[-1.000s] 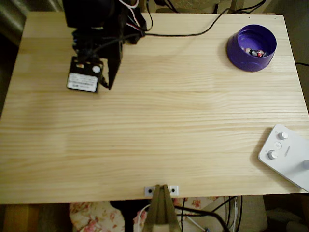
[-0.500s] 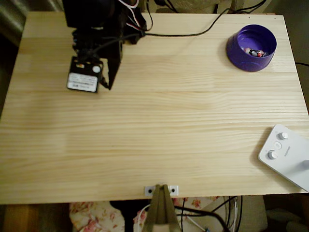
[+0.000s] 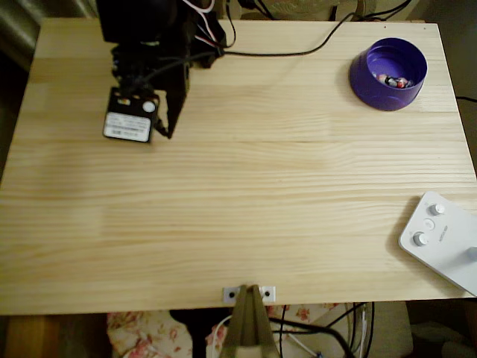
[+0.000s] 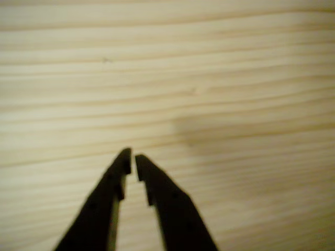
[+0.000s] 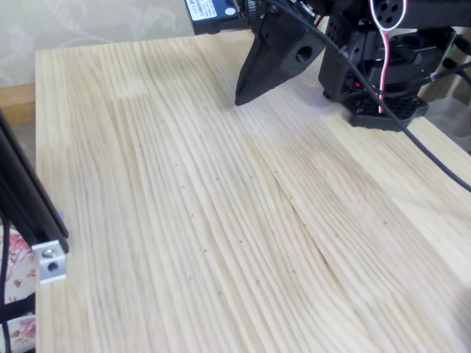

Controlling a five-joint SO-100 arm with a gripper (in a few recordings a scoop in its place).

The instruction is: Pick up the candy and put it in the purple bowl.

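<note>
In the wrist view the black pincer (image 4: 131, 159) hangs over bare wooden bench (image 4: 220, 78), its tips nearly touching with a thin gap, holding nothing. The overhead view adds the far right corner: the candy (image 3: 394, 81), a small pinkish-red and black sweet with pale twisted ends, lies on the floor of the purple bowl (image 3: 370, 83), well apart from the pincer

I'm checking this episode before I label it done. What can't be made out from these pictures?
- Candy in the purple bowl, overhead view: too small to read its wrapper.
- White device, overhead view: cut off by the right edge.
- Tool, wrist view: tips nearly together, nothing between them; background wood blurred.
- Arm base, fixed view: cut off by the top edge.
</note>
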